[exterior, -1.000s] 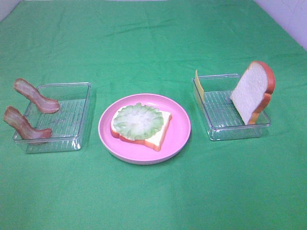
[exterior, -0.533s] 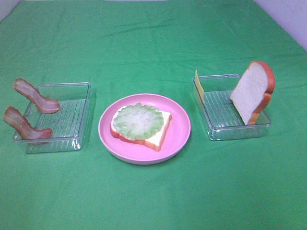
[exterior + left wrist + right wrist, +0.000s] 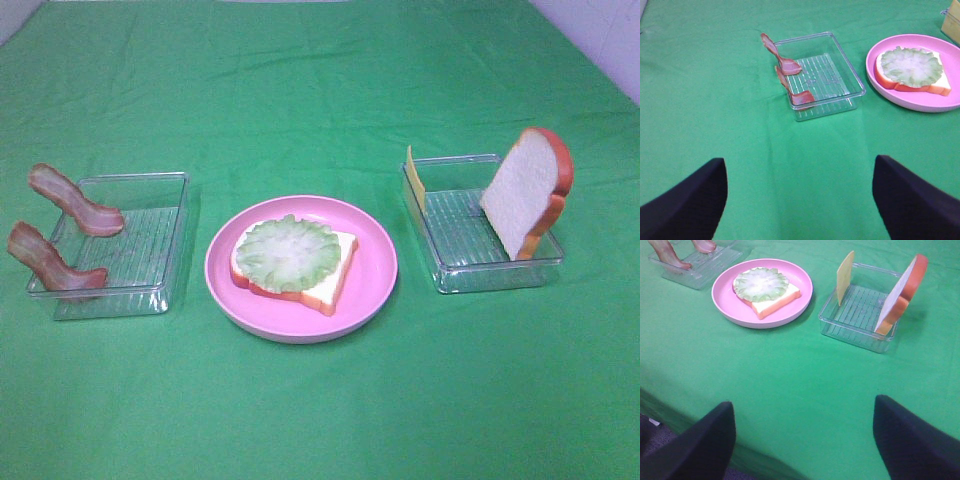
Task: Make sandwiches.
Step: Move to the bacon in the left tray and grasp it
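Observation:
A bread slice (image 3: 325,285) topped with round green lettuce (image 3: 288,252) lies on the pink plate (image 3: 378,270) at the centre. Two bacon strips (image 3: 75,200) (image 3: 50,265) lean over the left wall of the left clear tray (image 3: 150,250). In the right clear tray (image 3: 460,240) a yellow cheese slice (image 3: 415,178) stands upright and a second bread slice (image 3: 530,190) leans on the right wall. My left gripper (image 3: 800,200) is open and empty, well short of the bacon (image 3: 785,62). My right gripper (image 3: 802,440) is open and empty, well short of the bread (image 3: 902,295). Neither gripper shows in the exterior high view.
A green cloth (image 3: 320,90) covers the whole table. In the right wrist view the table's near edge (image 3: 670,415) drops off beside the left finger. A pale wall shows at the back right corner (image 3: 610,40).

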Robot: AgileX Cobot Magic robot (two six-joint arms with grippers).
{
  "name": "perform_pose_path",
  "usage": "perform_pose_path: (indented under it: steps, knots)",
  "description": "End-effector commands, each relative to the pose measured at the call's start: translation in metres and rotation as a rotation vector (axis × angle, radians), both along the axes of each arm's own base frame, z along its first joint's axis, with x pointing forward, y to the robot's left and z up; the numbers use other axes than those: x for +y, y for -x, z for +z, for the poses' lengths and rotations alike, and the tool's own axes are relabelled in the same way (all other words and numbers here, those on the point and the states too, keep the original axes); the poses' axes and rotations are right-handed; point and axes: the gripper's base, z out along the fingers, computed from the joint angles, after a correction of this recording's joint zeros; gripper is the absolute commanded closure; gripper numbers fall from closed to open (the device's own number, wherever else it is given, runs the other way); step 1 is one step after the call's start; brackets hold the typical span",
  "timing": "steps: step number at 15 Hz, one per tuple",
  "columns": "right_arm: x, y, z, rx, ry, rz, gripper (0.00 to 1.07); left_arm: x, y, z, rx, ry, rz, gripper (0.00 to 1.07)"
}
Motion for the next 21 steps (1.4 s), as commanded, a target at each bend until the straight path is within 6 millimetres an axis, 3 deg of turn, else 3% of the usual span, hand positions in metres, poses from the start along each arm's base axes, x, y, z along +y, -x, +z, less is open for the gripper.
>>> perform_pose_path:
  steps: [1, 4, 5, 7, 14, 15, 18, 21]
  knots:
    - [-0.001, 0.0, 0.0, -0.033, 0.003, 0.008, 0.35, -0.001, -0.018, 0.02, 0.01, 0.068, 0.034, 0.3]
    - [-0.001, 0.0, 0.0, -0.043, 0.012, 0.015, 0.35, -0.004, -0.064, 0.033, 0.225, 0.172, 0.153, 0.3]
    - [0.001, -0.002, -0.002, -0.047, 0.009, 0.015, 0.35, -0.007, -0.106, 0.031, 0.417, 0.209, 0.226, 0.3]
    - [0.001, -0.002, -0.002, -0.048, 0.009, 0.015, 0.35, -0.011, -0.139, 0.026, 0.531, 0.187, 0.241, 0.3]
    - [0.001, -0.002, -0.002, -0.048, 0.009, 0.015, 0.35, -0.017, -0.272, -0.009, 0.868, -0.022, 0.24, 0.3]
    - [0.001, -0.002, -0.002, -0.048, 0.009, 0.015, 0.35, -0.02, -0.303, -0.02, 0.896, -0.033, 0.229, 0.3]
    - [0.001, -0.002, -0.002, -0.047, 0.008, 0.015, 0.35, -0.023, -0.328, -0.043, 0.959, -0.039, 0.228, 0.3]
    - [0.001, -0.002, -0.002, -0.047, 0.008, 0.015, 0.35, -0.025, -0.34, -0.069, 1.008, -0.041, 0.229, 0.3]
